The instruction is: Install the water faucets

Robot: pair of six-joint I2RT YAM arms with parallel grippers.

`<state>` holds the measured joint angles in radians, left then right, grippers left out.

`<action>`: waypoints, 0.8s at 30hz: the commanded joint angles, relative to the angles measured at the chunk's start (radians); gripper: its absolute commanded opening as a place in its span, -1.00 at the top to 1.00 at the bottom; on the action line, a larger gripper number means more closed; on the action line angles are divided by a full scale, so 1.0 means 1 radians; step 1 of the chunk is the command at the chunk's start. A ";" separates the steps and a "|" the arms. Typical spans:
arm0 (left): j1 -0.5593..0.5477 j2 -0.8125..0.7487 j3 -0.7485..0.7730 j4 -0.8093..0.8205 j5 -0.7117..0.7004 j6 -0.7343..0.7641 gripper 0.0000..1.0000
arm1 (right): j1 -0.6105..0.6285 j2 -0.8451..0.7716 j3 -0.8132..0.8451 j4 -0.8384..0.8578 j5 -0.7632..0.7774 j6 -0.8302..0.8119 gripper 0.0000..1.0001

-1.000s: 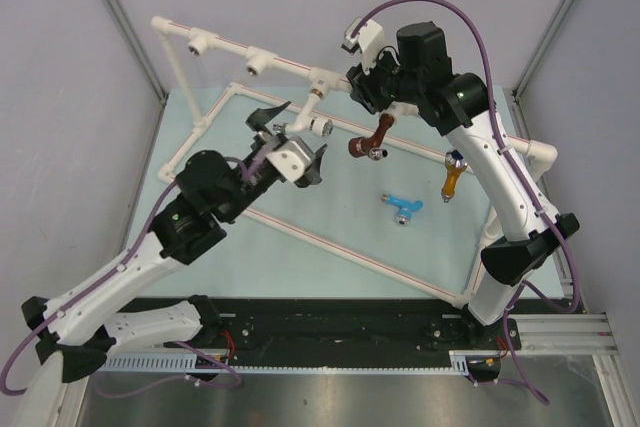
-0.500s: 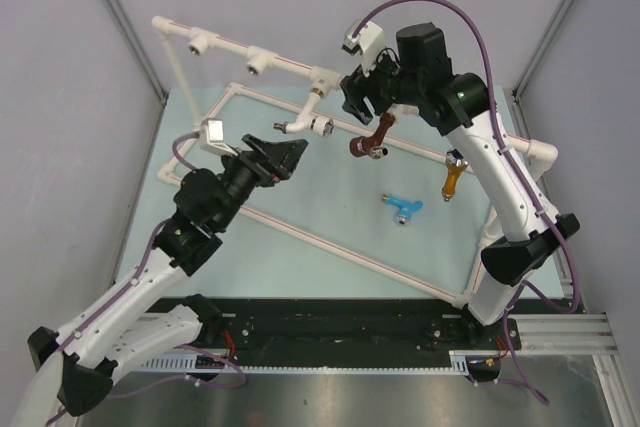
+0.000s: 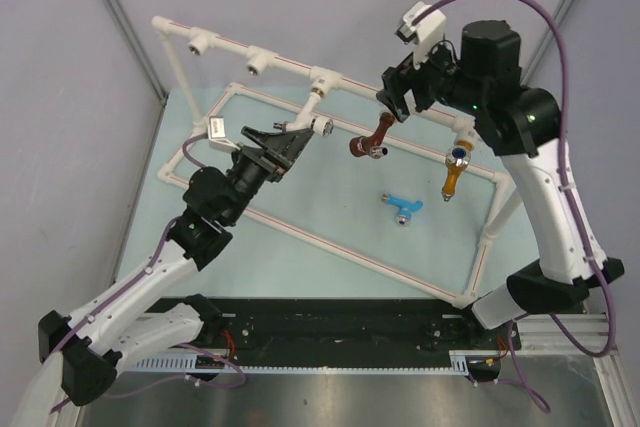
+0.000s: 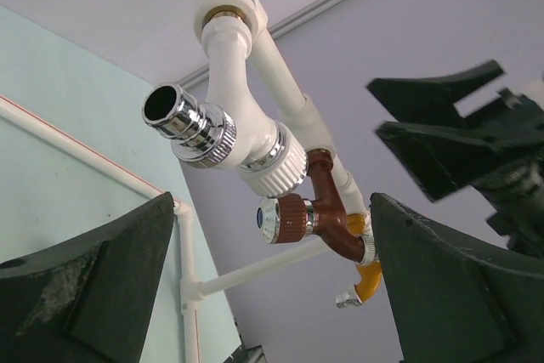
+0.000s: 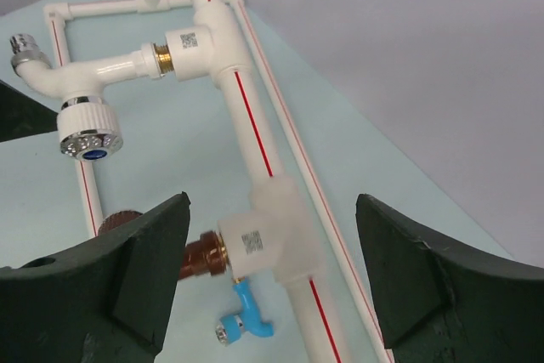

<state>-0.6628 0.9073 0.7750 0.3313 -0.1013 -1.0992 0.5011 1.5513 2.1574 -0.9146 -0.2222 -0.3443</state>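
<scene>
Left hand [image 3: 285, 139] is wide open and empty. It reaches in from 7 o'clock, with fingers on either side of the white faucet [image 3: 312, 125] and apparently not touching it. That faucet sits with its brass thread in a tee on the pipe frame [image 3: 285, 65], spout toward the left hand and knob pointing right. Right hand [image 3: 400, 99] also has its jaws well apart and holds nothing. It hovers at 1 o'clock of the brown faucet [image 3: 372, 139], which is threaded into the next tee. Orange faucet [image 3: 453, 175] hangs at 3 o'clock of brown and seems socketed, though the joint is too small to confirm. Blue faucet [image 3: 402, 209] lies loose on the tabletop [image 3: 280, 267] at 5 o'clock of brown. Two tees [image 3: 200, 44] at 10 o'clock of white look empty. The step is probably seating the white faucet. Close on the plastic body, not the shiny spout, since chrome likely slips. Keep the wrist in line with the thread so the turn doesn't cross-thread or lever the thin rail. Stop once it is snug with the spout down. The frame looks light and may flex or slide, so the right hand could brace the rail near the tee. Keep the left fingers clear of brown, just behind white in the wrist view.
</scene>
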 commanded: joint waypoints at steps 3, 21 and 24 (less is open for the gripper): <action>0.003 0.018 0.052 0.016 -0.050 -0.030 -0.99 | -0.015 -0.178 -0.060 -0.029 0.141 -0.053 -0.73; 0.003 0.087 0.118 0.018 -0.083 0.030 -0.96 | -0.131 -0.157 -0.223 -0.122 0.058 -0.101 -0.54; 0.003 0.093 0.116 0.018 -0.086 0.030 -0.95 | -0.157 -0.113 -0.188 -0.139 0.023 -0.107 -0.31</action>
<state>-0.6624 0.9936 0.8532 0.3290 -0.1658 -1.0870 0.3706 1.3998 1.9263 -1.0363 -0.1631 -0.4324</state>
